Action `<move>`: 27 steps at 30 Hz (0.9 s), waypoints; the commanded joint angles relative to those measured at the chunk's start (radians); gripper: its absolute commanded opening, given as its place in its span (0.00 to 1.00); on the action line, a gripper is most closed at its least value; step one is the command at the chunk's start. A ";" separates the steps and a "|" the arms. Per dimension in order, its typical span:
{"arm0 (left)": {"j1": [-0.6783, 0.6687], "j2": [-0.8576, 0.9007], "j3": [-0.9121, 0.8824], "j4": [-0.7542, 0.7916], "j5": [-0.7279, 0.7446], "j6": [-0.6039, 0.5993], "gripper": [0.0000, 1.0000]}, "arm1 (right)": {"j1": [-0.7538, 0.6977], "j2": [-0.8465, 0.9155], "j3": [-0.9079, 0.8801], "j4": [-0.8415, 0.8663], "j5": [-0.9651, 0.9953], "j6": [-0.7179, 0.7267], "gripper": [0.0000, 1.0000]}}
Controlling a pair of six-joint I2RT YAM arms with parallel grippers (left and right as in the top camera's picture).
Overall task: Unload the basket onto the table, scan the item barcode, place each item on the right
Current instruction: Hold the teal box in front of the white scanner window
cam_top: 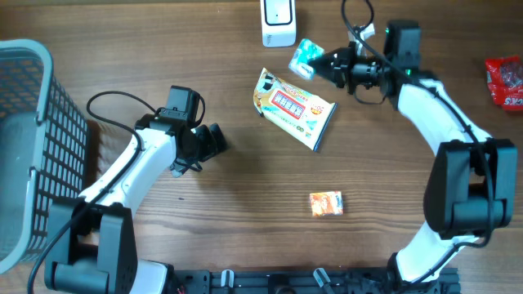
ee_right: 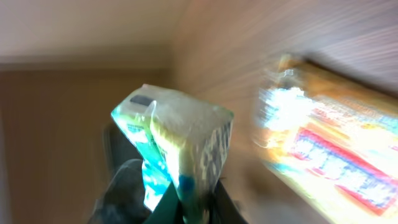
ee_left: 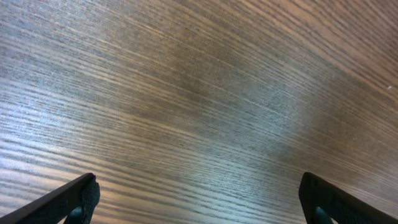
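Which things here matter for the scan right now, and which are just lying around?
In the job: green-white packet, held in the right gripper; white scanner.
Lying about: yellow snack bag; small orange packet; red packet; grey basket; left gripper, open, empty.

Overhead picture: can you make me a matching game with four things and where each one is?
Things:
1 basket
2 red packet
3 orange packet
4 green packet

Places:
A held in the right gripper
B left edge of the picture
C right edge of the picture
D lying alone on the table, nearest the bottom edge

Pairs: 1-B, 2-C, 3-D, 4-A
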 commanded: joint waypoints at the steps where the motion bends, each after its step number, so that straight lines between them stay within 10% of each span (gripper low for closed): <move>1: 0.005 -0.006 0.010 0.001 -0.010 0.005 1.00 | 0.091 0.000 0.228 -0.301 0.694 -0.349 0.05; 8: 0.005 -0.006 0.010 0.001 -0.010 0.005 1.00 | 0.365 0.088 0.340 -0.077 1.330 -0.634 0.05; 16: 0.005 -0.006 0.010 0.001 -0.010 0.005 1.00 | 0.477 0.432 0.340 0.834 1.700 -1.760 0.05; 27: 0.005 -0.006 0.010 0.001 -0.010 0.005 1.00 | 0.451 0.468 0.338 0.725 1.468 -1.757 0.05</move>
